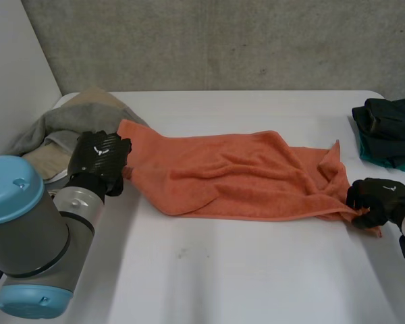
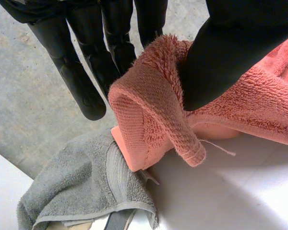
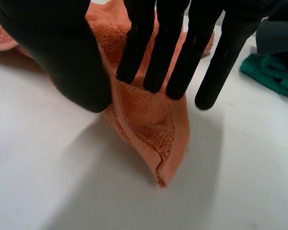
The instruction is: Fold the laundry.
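An orange towel (image 1: 236, 175) lies stretched and wrinkled across the middle of the white table (image 1: 243, 270). My left hand (image 1: 100, 158) holds the towel's left end; in the left wrist view the thumb (image 2: 230, 48) pinches the rolled corner of the towel (image 2: 149, 110) against the fingers (image 2: 86, 76). My right hand (image 1: 379, 200) is at the towel's right front corner, low by the table. In the right wrist view its thumb (image 3: 57, 52) and fingers (image 3: 173, 52) pinch that corner of the towel (image 3: 153, 124), whose tip hangs down to the tabletop.
A pile of grey and beige laundry (image 1: 64, 128) lies at the back left, right behind my left hand; its grey towel (image 2: 86, 182) lies under the held corner. Dark green and teal clothes (image 1: 390, 131) are heaped at the right edge, beside my right hand, teal cloth (image 3: 273, 72).
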{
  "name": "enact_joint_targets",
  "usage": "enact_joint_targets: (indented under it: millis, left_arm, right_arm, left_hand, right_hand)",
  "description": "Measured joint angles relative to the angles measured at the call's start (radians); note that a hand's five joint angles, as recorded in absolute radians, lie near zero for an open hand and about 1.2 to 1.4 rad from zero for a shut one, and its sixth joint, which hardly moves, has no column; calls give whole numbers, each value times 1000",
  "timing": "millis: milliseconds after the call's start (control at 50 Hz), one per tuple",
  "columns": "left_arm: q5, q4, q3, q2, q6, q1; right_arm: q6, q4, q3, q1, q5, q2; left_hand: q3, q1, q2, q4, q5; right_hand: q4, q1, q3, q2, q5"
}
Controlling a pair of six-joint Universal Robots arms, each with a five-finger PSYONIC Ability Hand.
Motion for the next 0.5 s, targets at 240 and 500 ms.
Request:
enact_joint_targets:
  millis: [240, 500]
  left_arm:
    - [-4, -32, 10, 107, 2, 8]
    - [20, -326, 153, 419, 19, 94]
  right_arm:
    - [-30, 9, -88, 28, 73, -17]
    - [-520, 489, -336, -73, 64, -504]
  left_hand:
    - [0, 0, 0, 0, 0]
    - [0, 0, 0, 0, 0]
  right_hand:
    - [232, 138, 222, 208, 198]
    - [236, 138, 225, 209, 220]
